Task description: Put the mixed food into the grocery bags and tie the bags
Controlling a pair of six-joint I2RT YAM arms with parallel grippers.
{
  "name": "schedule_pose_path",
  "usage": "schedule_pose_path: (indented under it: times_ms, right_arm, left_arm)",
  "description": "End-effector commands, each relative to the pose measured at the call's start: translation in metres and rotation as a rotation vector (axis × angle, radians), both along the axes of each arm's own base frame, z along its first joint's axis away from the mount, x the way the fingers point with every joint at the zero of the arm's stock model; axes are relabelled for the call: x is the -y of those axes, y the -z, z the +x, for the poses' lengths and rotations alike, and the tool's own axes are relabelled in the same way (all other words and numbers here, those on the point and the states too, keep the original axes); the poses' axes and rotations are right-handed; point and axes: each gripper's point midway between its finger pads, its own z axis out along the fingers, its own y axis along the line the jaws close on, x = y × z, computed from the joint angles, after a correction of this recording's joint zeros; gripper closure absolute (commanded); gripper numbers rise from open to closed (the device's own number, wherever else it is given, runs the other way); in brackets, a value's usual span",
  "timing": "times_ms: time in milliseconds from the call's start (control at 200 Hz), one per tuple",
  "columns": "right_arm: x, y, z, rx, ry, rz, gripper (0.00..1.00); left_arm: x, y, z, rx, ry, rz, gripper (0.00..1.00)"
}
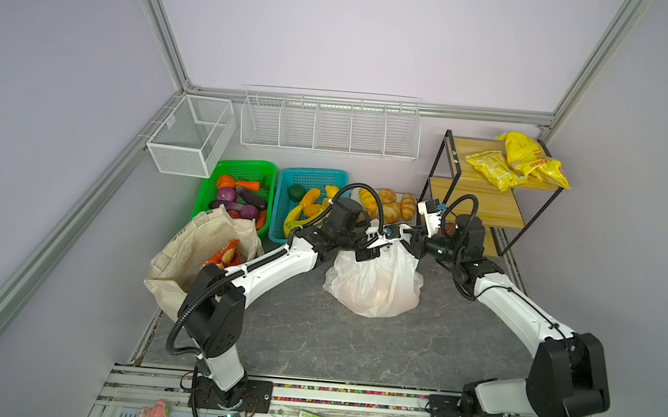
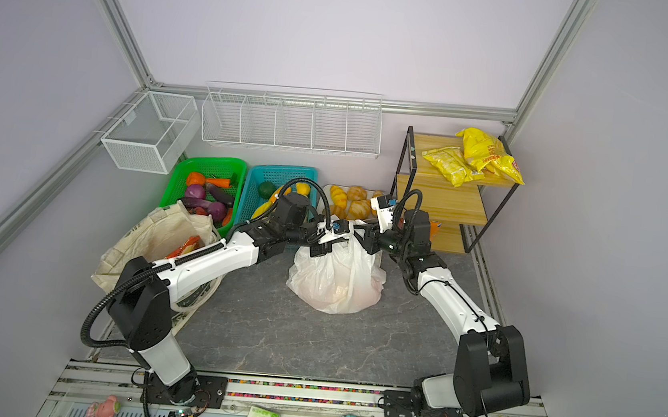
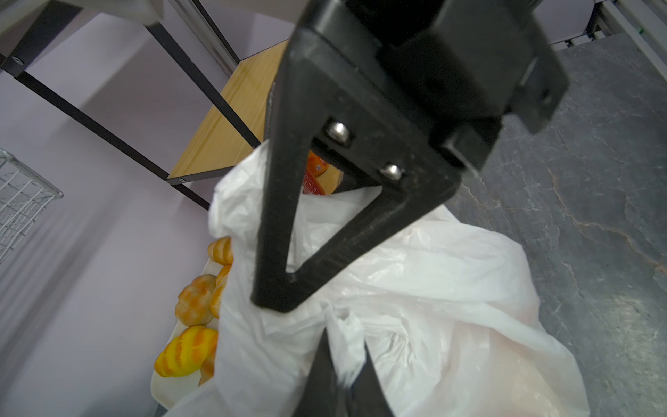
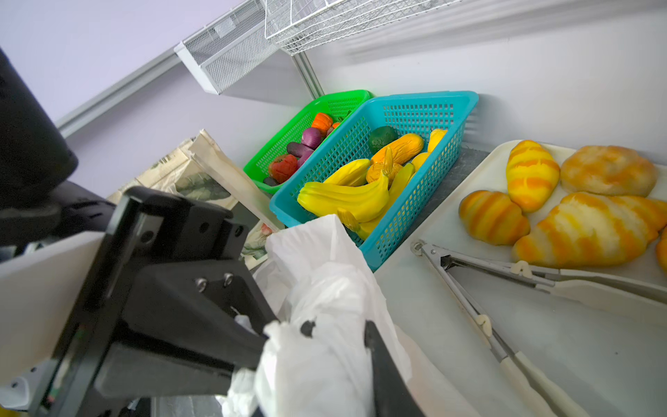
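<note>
Two-sided pinch on the plastic carrier bag point(image 1: 374, 288), upright in the middle of the grey marbled table point(image 1: 352, 345), just in front of the teal basket point(image 1: 310, 172) and the white tray point(image 4: 613, 361) of croissants point(image 4: 584, 231). On the left, a clenched left gripper point(image 3: 343, 361), grasping a twisted strip of the bag's white film between its fingers at the gathered top. On the right, a right gripper point(image 4: 341, 335) clamped on another bunch of the same film, with one finger point(image 4: 382, 364) plain to see and its partner almost buried in plastic. Both claw tips nearly meeting over the bag's mouth in both top views. Low in the bag, a faint orange-pink tint through the film; contents not otherwise identifiable. Off at the left edge of the table, well apart from that bag: the canvas tote point(image 1: 191, 246), slumped open, with the red snack packet point(image 1: 225, 254) poking up inside, partly hidden by the left arm. Behind the tote, a green basket point(image 1: 244, 163) of toy vegetables; in the teal one, yellow and orange toy fruits point(image 4: 397, 148). On the tray beside the croissants, metal tongs point(image 4: 541, 279). At the right rear, a wooden shelf point(image 1: 481, 182) with yellow snack packets point(image 1: 525, 161) on top.
</note>
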Motion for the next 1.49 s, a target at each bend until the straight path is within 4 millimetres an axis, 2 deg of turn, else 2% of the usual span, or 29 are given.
schedule_pose_path:
  times_ms: [0, 95, 165, 435, 550, 685, 760, 930, 1180, 1275, 1440, 1490]
  right_arm:
    - [-0.001, -0.016, 0.003, 0.081, -0.001, 0.002, 0.89]
    - [-0.002, -0.022, -0.001, 0.123, -0.013, -0.002, 0.93]
    - [-0.003, -0.025, -0.005, 0.155, -0.028, -0.014, 0.93]
    - [-0.003, -0.029, -0.024, 0.254, -0.081, -0.038, 0.93]
    - [-0.002, -0.034, -0.033, 0.289, -0.103, -0.037, 0.94]
    - [-0.003, -0.045, -0.042, 0.333, -0.126, -0.030, 0.93]
    - [-0.003, -0.049, -0.045, 0.347, -0.131, -0.027, 0.93]
    - [-0.005, -0.049, -0.046, 0.340, -0.138, -0.020, 0.93]
    - [-0.010, -0.049, -0.046, 0.336, -0.145, -0.008, 0.93]
    - [-0.012, -0.048, -0.046, 0.333, -0.152, -0.005, 0.93]
    - [-0.012, -0.045, -0.046, 0.333, -0.147, -0.018, 0.94]
    - [-0.011, -0.044, -0.046, 0.335, -0.142, -0.029, 0.93]
  left_arm:
    - [-0.007, 0.022, -0.006, -0.026, 0.000, 0.082, 0.80]
    - [-0.011, 0.024, -0.016, -0.056, 0.031, 0.109, 0.68]
    - [-0.013, 0.015, -0.025, -0.076, 0.058, 0.104, 0.62]
    - [-0.019, -0.051, -0.072, -0.085, 0.206, -0.060, 0.48]
    - [-0.025, -0.075, -0.068, -0.094, 0.183, -0.141, 0.45]
    - [-0.035, -0.094, -0.045, -0.158, 0.133, -0.228, 0.44]
    - [-0.034, -0.088, -0.028, -0.170, 0.072, -0.194, 0.43]
    - [-0.029, -0.059, -0.011, -0.213, 0.046, -0.063, 0.41]
    - [-0.010, -0.029, -0.001, -0.235, 0.047, 0.044, 0.41]
    - [-0.006, -0.021, 0.004, -0.229, 0.032, 0.070, 0.46]
    - [-0.003, -0.020, 0.013, -0.213, 0.013, 0.060, 0.64]
    - [-0.003, -0.020, 0.014, -0.202, 0.005, 0.063, 0.67]
